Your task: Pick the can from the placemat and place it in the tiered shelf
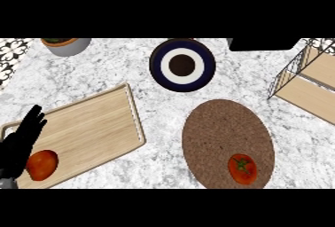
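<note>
The round brown woven placemat (222, 133) lies right of centre. On its near right part sits a red round thing with a green stem, looking like a tomato (242, 169); it is the can. The tiered shelf (307, 88), thin wire with wooden boards, stands at the right edge, beyond the placemat. My left hand (21, 139) rests open at the left edge, fingers straight and pointing up, over the corner of the cutting board. My right hand is out of view.
A wooden cutting board (88, 133) lies at the left with an orange-red round fruit (42, 165) on it, next to my left hand. A dark blue plate with a white ring (182, 65) sits at the back centre. A grey pot (65, 45) stands at the back left.
</note>
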Available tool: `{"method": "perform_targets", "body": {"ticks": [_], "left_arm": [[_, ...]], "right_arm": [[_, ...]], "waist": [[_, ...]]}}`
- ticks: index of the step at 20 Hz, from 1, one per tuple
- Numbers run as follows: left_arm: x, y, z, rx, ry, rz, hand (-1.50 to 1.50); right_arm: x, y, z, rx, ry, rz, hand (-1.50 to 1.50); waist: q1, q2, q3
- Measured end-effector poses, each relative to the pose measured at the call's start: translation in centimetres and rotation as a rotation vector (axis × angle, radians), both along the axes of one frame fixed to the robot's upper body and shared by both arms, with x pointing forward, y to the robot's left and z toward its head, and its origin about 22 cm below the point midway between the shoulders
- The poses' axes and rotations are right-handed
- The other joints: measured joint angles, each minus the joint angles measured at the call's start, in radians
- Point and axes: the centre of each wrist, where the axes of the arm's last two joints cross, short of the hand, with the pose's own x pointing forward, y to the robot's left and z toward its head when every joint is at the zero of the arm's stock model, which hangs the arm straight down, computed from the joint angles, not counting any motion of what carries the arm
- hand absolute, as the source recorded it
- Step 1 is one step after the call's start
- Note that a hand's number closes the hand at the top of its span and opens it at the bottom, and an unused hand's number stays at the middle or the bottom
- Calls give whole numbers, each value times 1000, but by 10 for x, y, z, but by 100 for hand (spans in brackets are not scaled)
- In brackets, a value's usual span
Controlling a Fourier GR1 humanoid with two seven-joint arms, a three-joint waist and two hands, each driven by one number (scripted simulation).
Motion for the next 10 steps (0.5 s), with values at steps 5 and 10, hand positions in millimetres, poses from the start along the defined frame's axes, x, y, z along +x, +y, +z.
{"method": "perform_targets", "body": {"ticks": [5, 10], "left_arm": [[-3, 1, 0, 0, 3, 30, 0], [-12, 12, -2, -3, 13, 56, 0]], "right_arm": [[-71, -25, 25, 17, 26, -34, -150], [-136, -40, 44, 22, 71, -25, -150]], "waist": [[-34, -7, 1], [-55, -10, 1]]}}
